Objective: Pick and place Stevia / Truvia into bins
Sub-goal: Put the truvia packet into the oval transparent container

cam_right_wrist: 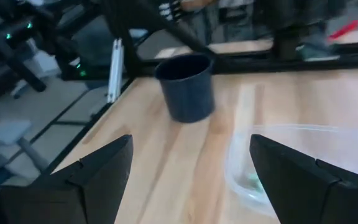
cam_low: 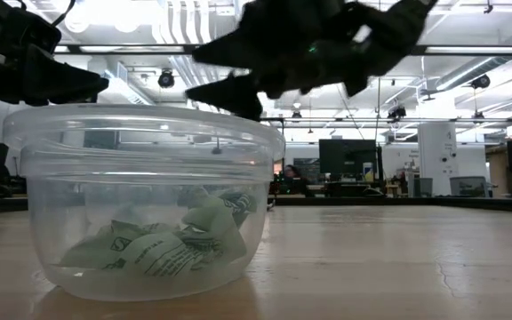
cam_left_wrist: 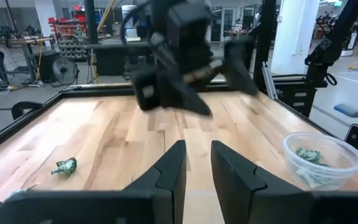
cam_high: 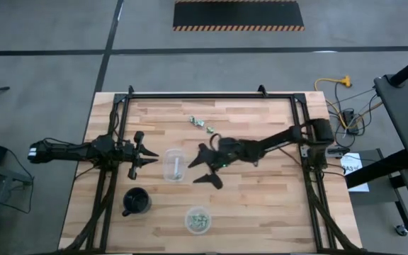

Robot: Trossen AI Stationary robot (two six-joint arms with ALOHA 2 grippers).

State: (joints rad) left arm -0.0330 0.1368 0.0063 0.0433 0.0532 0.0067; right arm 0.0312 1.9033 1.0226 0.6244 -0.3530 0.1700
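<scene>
Near the bench's [cam_high: 261,212] front edge, a round bin [cam_high: 197,220] holds pale green packets [cam_low: 163,244]. Mid-bench, the right hand [cam_high: 205,170] hangs with fingers spread wide and empty beside the squarish bin [cam_high: 173,164]; the left hand [cam_high: 152,157] waits opposite, nearly closed, gripping nothing. Loose packets [cam_high: 200,123] lie toward the far edge.

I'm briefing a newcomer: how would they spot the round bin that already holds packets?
Start at the wooden table and go to its near edge. Right of the black mug stands the round bin, clear plastic with pale green packets inside, unlike the squarish bin mid-table.
</scene>
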